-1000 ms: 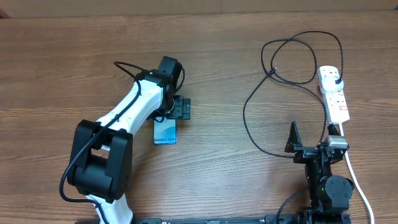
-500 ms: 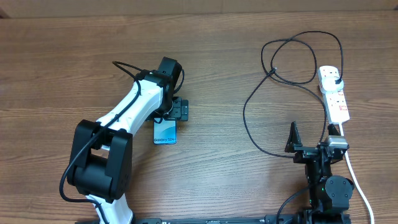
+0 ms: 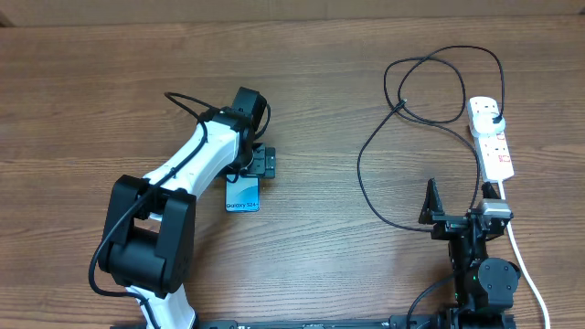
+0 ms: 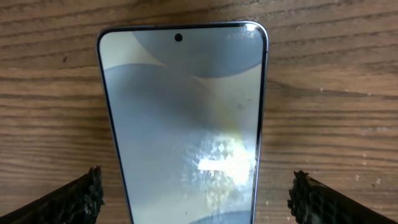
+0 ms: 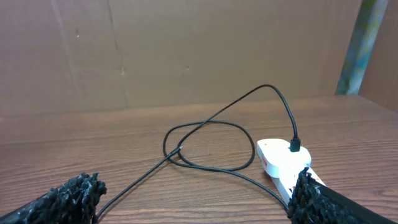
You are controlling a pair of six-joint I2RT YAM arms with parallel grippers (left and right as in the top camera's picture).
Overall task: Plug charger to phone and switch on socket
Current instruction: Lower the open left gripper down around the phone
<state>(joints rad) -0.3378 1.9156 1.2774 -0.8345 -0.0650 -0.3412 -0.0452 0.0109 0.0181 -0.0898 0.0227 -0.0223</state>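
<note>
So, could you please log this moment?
left fingers open astride slim teal-screen phone | right fingers open | black charger cable plugged into white power strip

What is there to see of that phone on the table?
The phone is slim, rectangular and round-cornered, with a dark edge and a glossy blue-grey screen bearing dark "Galaxy S24" text and a punch-hole camera. It lies flat, screen up, on the wooden table. The left end effector stands open astride one end, clear of its sides.

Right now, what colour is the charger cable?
The charger is plain black along its visible length; the overhead view shows it best.
</note>
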